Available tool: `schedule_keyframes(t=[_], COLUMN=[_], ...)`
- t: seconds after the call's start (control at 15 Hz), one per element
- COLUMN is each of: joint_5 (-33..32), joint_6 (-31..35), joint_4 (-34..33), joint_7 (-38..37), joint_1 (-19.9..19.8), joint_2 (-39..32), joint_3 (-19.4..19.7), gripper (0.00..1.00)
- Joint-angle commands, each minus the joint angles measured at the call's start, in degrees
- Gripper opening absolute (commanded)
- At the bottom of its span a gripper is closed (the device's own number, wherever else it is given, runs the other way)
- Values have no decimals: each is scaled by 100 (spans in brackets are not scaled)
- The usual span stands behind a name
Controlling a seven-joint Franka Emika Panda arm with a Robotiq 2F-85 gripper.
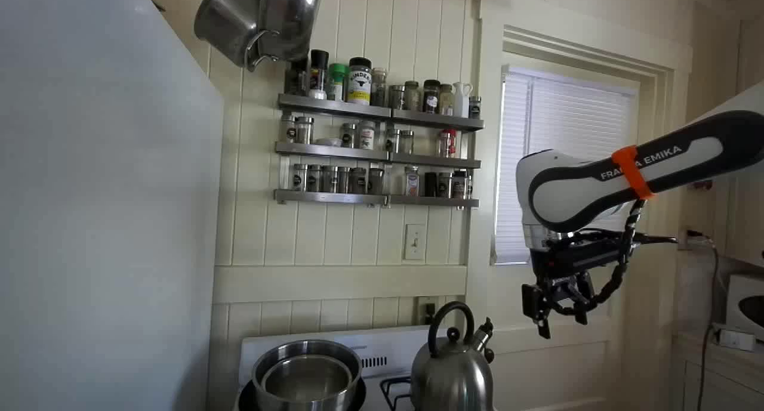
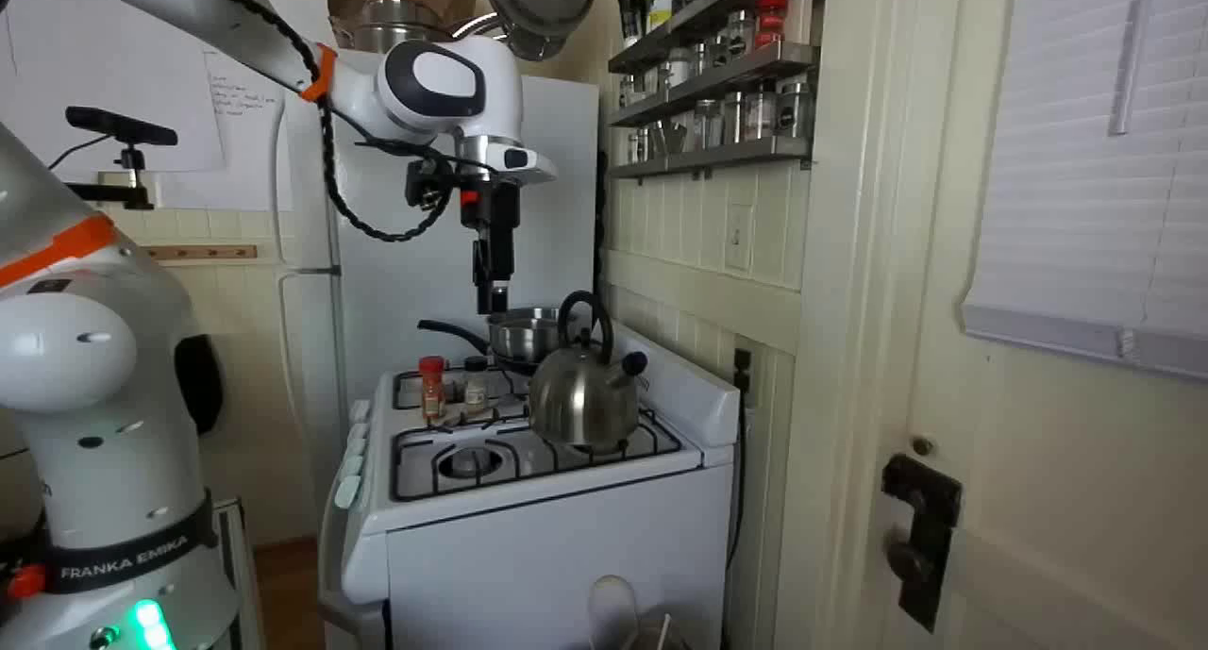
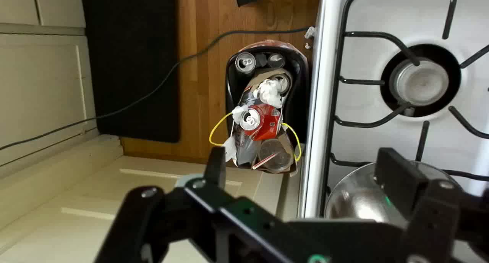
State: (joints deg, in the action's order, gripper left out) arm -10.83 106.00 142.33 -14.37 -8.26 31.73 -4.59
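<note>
My gripper [image 3: 307,171] is open, with its two fingers wide apart and nothing between them. In an exterior view the gripper [image 1: 561,323] hangs in the air, pointing down, to the right of the steel kettle [image 1: 453,372]. In an exterior view the gripper [image 2: 493,296] appears above the stove, near the steel pan [image 2: 527,334]. The kettle [image 2: 583,400] stands on a burner grate. In the wrist view part of the kettle [image 3: 359,198] shows behind a finger. Below is a black bin [image 3: 301,102] with cans, including a red can [image 3: 267,121], beside the stove.
The white stove [image 2: 557,556] also bears a red-capped jar [image 2: 432,391] and a dark-capped jar [image 2: 475,386]. Spice shelves [image 1: 331,153] hang on the wall, and steel pots [image 1: 230,23] hang above. A fridge [image 1: 113,208] stands left. A cable [image 3: 168,74] crosses the floor.
</note>
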Motion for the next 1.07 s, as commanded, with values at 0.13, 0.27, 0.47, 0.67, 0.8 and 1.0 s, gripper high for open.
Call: schedule_keyframes(t=[0.13,0.27,0.47,0.67,0.8,1.0], joint_5=[-48,-48,-48,42,230,688], joint_6=[-21,-21,-21,-1,20,-209], joint_4=[-12,-12,-12,-47,-109,-404], joint_7=[-43,-43,-43,-133,-403,-1071], joint_1=[111,111,111,201,427,801], joint_2=[-8,-8,-8,-3,41,-43], joint_3=[96,96,96,7,-247,-696], gripper=[100,100,100,100,100,100])
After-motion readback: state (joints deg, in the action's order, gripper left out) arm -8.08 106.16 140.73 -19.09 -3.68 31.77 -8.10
